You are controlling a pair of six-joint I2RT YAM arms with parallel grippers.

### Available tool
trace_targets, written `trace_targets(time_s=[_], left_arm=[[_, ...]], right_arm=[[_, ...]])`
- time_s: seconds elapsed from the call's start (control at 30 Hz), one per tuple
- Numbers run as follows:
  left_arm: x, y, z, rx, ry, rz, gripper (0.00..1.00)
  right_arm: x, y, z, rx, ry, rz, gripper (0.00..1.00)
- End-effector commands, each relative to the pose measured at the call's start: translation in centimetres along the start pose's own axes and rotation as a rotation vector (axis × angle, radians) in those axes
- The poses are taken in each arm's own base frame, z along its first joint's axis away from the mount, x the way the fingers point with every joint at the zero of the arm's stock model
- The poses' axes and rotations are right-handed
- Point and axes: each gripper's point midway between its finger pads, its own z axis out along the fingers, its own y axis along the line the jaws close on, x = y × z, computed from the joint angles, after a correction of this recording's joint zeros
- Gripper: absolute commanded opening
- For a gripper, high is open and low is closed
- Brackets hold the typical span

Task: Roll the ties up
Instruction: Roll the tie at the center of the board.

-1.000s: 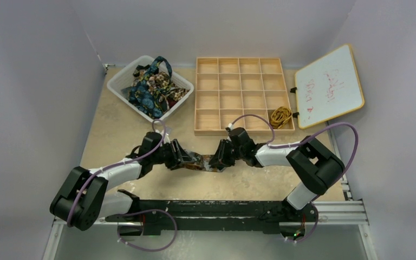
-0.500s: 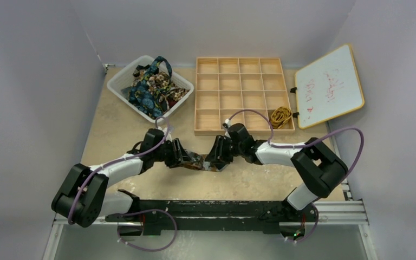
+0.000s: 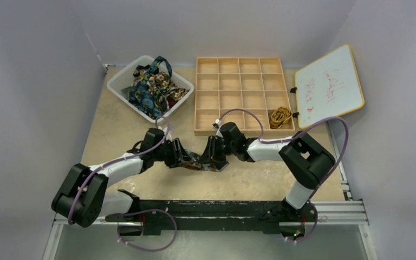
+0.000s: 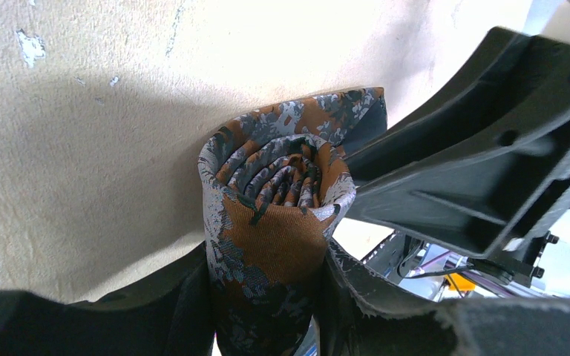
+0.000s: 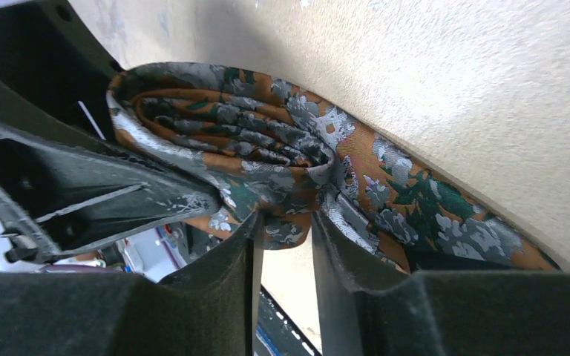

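Observation:
A dark brown tie (image 3: 197, 161) with orange-grey blotches lies mid-table between both grippers, mostly rolled. My left gripper (image 4: 267, 297) is shut on the roll (image 4: 274, 215), whose spiral end faces the left wrist camera. A short unrolled tail lies flat on the table behind the roll. My right gripper (image 5: 286, 230) meets the roll (image 5: 267, 148) from the other side, its tips closing on a fold of the outer layer. In the top view the left gripper (image 3: 183, 158) and right gripper (image 3: 212, 157) nearly touch. More ties (image 3: 151, 86) fill a basket.
The white basket (image 3: 120, 81) stands at the back left. A wooden compartment tray (image 3: 244, 67) sits at the back centre, with a gold-yellow roll (image 3: 280, 115) in its near right cell. A whiteboard (image 3: 329, 85) leans at the right.
My right arm has slid left, closing in on the left gripper and the roll. Its jaws widened, then narrowed again. The left gripper has held its grip, shifting only slightly.

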Motion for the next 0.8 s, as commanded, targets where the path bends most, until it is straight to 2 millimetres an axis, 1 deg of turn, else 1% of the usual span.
trace_targets(time_s=[0.0,0.07,0.13,0.23,0.47,0.57,0.77], left_arm=[[-1.2,-1.2,0.0,0.018,-0.023,0.039,0.42],[-1.2,-1.3,-0.1,0.022,-0.02,0.041,0.42],[-1.1,-1.3,-0.2,0.022,-0.019,0.044,0.42],[-1.1,-1.6,-0.3,0.03,-0.016,0.053,0.46],[-1.4,-2.7,-1.2,0.055,-0.037,0.061,0.63],[-1.2,-2.4,-1.6,0.031,-0.027,0.06,0.67],[-0.8,-1.3,-1.6,-0.023,-0.005,0.075,0.68]], right_arm=[[0.1,1.7,0.9,-0.041,0.024,-0.036,0.3],[0.1,1.0,1.2,-0.014,0.022,-0.025,0.27],[0.3,0.8,1.4,-0.008,0.031,-0.022,0.26],[0.2,0.5,1.7,-0.003,0.028,-0.02,0.24],[1.2,-1.4,2.0,0.052,0.059,0.019,0.22],[1.5,-1.4,2.2,0.039,0.067,0.026,0.22],[1.7,-1.5,2.3,0.03,0.076,0.035,0.22]])
